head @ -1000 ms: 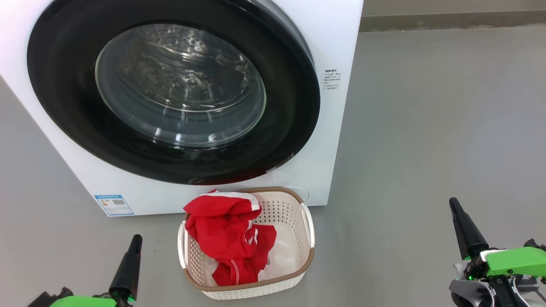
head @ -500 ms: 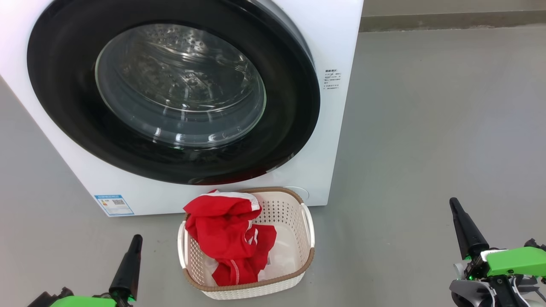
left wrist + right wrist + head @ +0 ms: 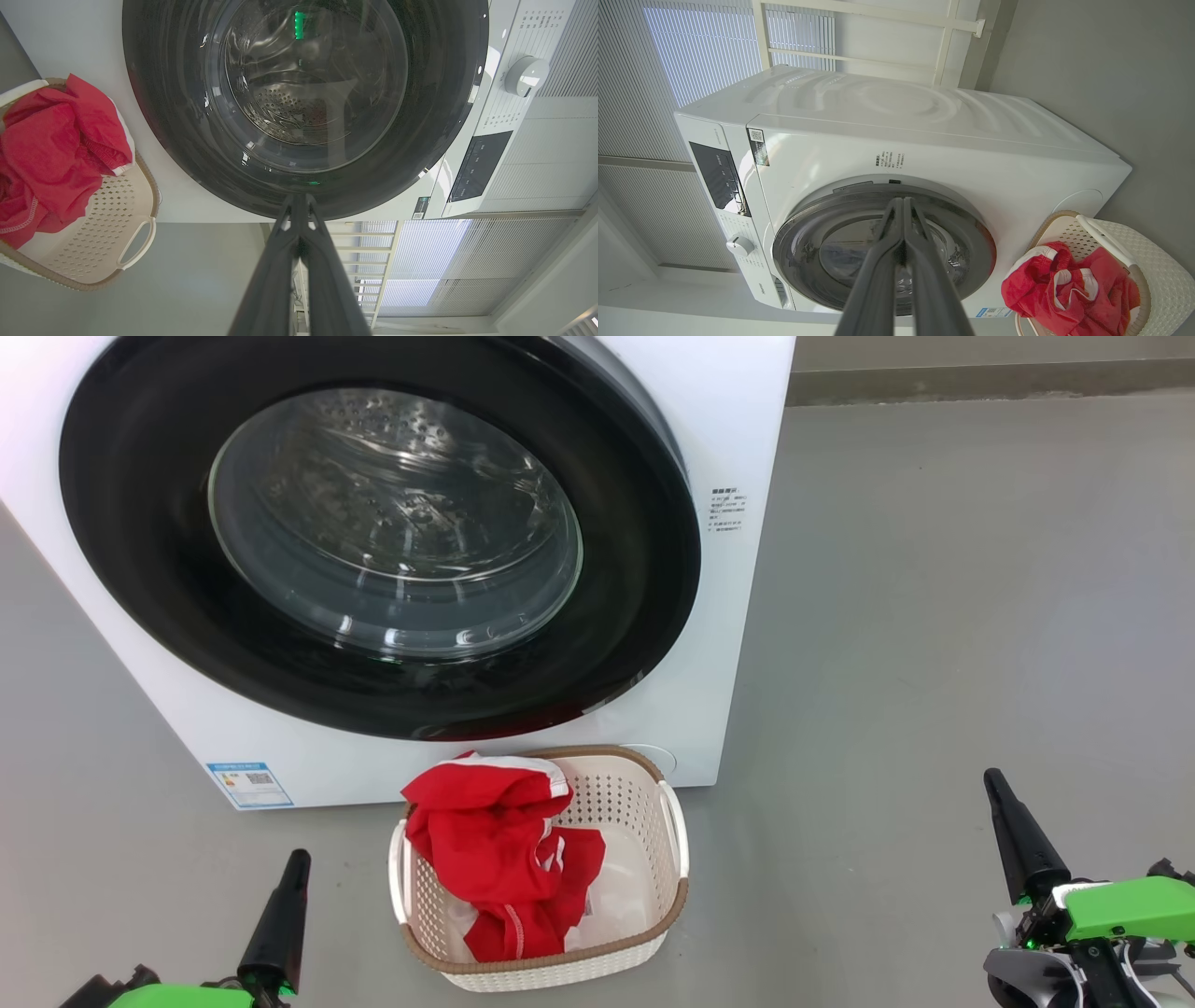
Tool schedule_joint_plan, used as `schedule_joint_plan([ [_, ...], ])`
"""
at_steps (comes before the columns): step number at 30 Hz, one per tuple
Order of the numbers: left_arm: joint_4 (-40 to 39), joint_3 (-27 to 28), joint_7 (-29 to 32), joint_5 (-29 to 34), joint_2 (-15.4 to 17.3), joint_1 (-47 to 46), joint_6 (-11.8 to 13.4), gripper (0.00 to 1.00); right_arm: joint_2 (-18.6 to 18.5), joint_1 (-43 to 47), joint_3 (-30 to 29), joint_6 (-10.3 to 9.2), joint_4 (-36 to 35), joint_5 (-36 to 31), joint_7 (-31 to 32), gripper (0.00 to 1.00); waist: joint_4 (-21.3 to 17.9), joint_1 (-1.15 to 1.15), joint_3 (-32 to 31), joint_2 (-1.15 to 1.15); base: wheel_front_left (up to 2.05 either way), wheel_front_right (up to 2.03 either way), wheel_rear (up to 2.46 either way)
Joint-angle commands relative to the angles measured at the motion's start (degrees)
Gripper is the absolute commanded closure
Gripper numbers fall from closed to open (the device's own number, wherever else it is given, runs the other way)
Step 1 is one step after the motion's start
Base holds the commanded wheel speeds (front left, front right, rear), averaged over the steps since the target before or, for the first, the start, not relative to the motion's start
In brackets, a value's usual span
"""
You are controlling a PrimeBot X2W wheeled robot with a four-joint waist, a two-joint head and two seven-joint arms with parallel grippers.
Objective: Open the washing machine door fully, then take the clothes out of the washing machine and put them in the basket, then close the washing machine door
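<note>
The washing machine (image 3: pixel 738 448) first: anything different about it over the last second?

— Nothing. The big white box fills the upper left of the head view exactly as it did a second ago, and nothing around it has shifted either. I read that stillness as the job being over rather than paused.

— And the washing machine door (image 3: pixel 392 523)?

— Shut, as far as I can judge: its wide glossy black rim lies flat against the front, and through the bulging glass the perforated steel drum looks empty. There is a faint red glint low on the rim, probably a reflection.

— The basket (image 3: pixel 625 803)?

— On the grey floor just in front of the machine, below the door. Cream perforated walls, brown woven-look rim, white handles.

— The clothes (image 3: pixel 495 849)?

— Inside it, heaped on its left half: bright red fabric with thin white trim, one fold riding over the back rim. Something pale lies underneath.

— The arms?

— The left gripper (image 3: pixel 299 861) and the right gripper (image 3: pixel 992 782) sit low either side of the basket, well clear of it, fingers pressed together, holding nothing.
</note>
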Motion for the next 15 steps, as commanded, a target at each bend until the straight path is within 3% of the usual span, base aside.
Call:
schedule_joint_plan([
  [1, -1.16, 2.07, 0.42, 0.50, 0.75, -2.25, -0.38, 1.00, -0.45, -2.38, 1.00, 0.02, -1.42, -0.37, 0.37, 1.00, 0.00, 0.00, 0.00, 0.00, 0.00, 0.00, 0.00],
  [15, -1.15, 2.28, 0.60, 0.68, 0.59, -2.26, -0.38, 1.00, -0.33, -2.39, 0.84, 0.02, -1.41, -0.51, 0.50, 1.00, 0.00, 0.00, 0.00, 0.00, 0.00, 0.00, 0.00],
])
